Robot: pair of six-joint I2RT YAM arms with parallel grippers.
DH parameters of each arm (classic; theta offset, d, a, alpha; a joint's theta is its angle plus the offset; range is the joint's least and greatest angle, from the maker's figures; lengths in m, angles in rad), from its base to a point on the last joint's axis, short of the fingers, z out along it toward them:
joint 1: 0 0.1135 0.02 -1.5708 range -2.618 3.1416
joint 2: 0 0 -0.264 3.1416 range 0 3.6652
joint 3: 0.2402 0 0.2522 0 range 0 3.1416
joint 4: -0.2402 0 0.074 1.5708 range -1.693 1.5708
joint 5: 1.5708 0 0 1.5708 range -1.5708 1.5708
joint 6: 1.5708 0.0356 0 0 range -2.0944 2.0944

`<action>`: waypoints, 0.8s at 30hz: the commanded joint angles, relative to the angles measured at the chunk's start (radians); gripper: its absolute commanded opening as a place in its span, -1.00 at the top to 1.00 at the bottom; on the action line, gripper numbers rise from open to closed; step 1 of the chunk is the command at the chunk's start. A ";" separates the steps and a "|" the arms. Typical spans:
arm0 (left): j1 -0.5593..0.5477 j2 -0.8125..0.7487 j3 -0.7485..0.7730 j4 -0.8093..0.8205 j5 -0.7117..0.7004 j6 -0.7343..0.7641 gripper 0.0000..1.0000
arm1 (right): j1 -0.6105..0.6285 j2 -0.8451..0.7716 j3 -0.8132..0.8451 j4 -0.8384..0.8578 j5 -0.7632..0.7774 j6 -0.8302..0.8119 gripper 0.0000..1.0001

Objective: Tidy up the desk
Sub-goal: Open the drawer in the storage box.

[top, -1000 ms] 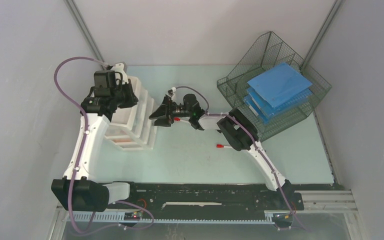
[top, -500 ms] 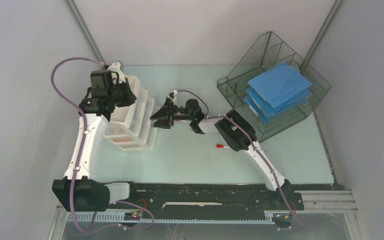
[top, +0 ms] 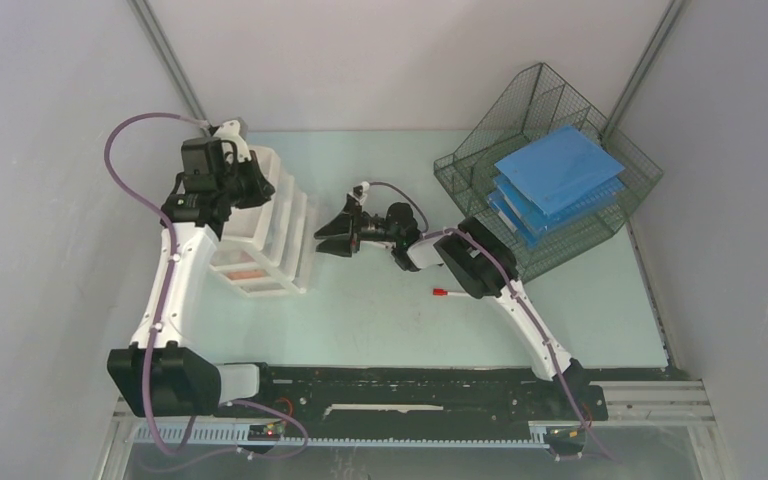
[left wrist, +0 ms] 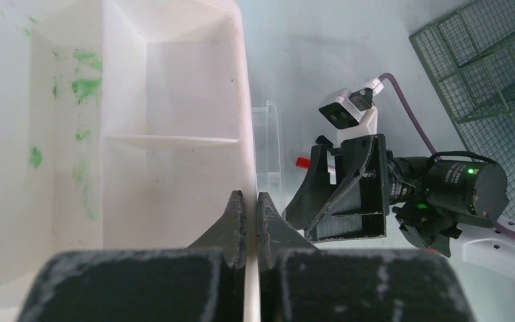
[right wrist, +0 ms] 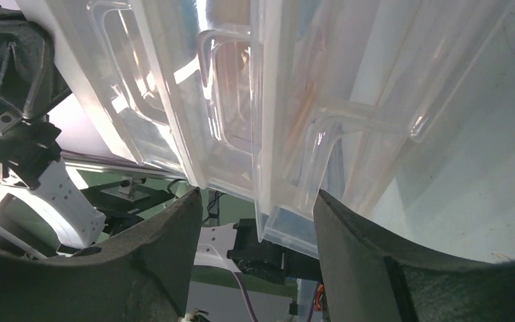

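A: Where do we stand with the desk (top: 380, 315)?
B: It's the mint-green top under everything. The white drawer unit (top: 278, 235) sits on its left half.
A: Left gripper (left wrist: 250, 198)?
B: Closed tight on the drawer unit. We see the thin white rim at the top of it pinched between the fingers.
A: Right gripper (right wrist: 256, 198)?
B: Jaws well apart, right at the drawer unit's front, facing the clear drawers (right wrist: 228, 100). One drawer handle sits in the gap. We can't tell if a finger touches it. Nothing gripped.
A: Anything else?
B: A thin red-capped stick (top: 446, 293) lies on the desk right of the drawer unit. The wire-mesh tray (top: 480, 165) with blue folders (top: 558, 165) is well apart, far right.
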 commanded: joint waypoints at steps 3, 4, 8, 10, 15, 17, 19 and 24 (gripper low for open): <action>0.025 0.064 -0.041 -0.001 -0.024 0.013 1.00 | -0.036 -0.128 -0.064 0.123 -0.033 0.013 -0.36; 0.025 0.071 -0.040 -0.003 -0.024 0.013 1.00 | -0.039 -0.133 -0.078 0.119 -0.037 0.006 -0.36; 0.024 0.096 -0.036 -0.011 -0.022 0.013 1.00 | -0.046 -0.146 -0.117 0.050 -0.051 -0.051 -0.33; 0.025 0.110 -0.031 -0.018 -0.022 0.013 1.00 | -0.048 -0.159 -0.140 -0.019 -0.057 -0.111 -0.34; 0.026 0.147 -0.007 -0.044 -0.051 0.021 1.00 | -0.063 -0.184 -0.167 -0.139 -0.060 -0.221 -0.33; 0.025 0.165 0.004 -0.050 -0.056 0.020 1.00 | -0.072 -0.189 -0.167 -0.178 -0.062 -0.259 -0.34; 0.024 0.186 0.013 -0.054 -0.059 0.020 1.00 | -0.077 -0.194 -0.166 -0.211 -0.069 -0.295 -0.34; 0.022 0.236 0.047 -0.079 -0.098 0.033 1.00 | -0.068 -0.241 -0.167 -0.326 -0.111 -0.430 -0.33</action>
